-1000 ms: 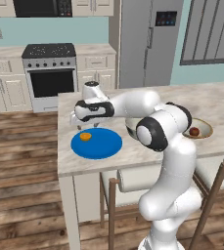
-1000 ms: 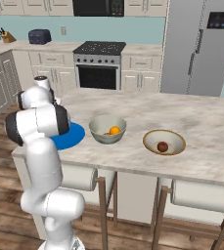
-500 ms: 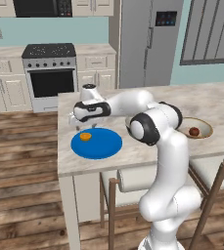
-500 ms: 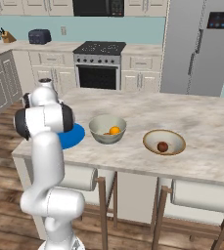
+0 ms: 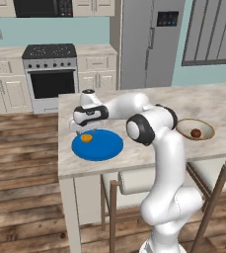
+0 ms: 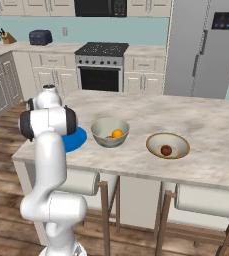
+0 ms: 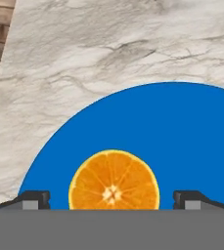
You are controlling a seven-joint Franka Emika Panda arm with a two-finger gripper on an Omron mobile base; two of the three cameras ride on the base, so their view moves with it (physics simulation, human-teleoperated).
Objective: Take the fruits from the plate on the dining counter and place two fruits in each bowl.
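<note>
Right now the arm is reaching out over the near-left end of the worktop [image 5: 149,153], with the gripper [image 5: 85,132] hanging just above the blue plate [image 5: 104,148]. One fruit is left on that plate: a bright orange fruit [image 5: 86,138], showing a cut, segmented face, lying near the plate's edge. From the hand view the orange fruit [image 7: 114,179] sits squarely between the two dark fingertips [image 7: 33,199], which stand wide apart on either side of it, so the jaws are open and hold nothing.

Further along, the deep grey-green bowl [image 6: 110,133] already has an orange fruit in it, and perhaps a second, though I cannot make that out. The shallower tan-rimmed bowl [image 6: 168,146] holds a single dark red-brown fruit [image 6: 166,150].

To my eye the step in hand is picking up this last fruit. The next move calls for a straight descent until the fingertips bracket the fruit low on its sides, then closing on it. After that it wants lifting clear and carrying across to the tan-rimmed bowl, which looks one short.
</note>
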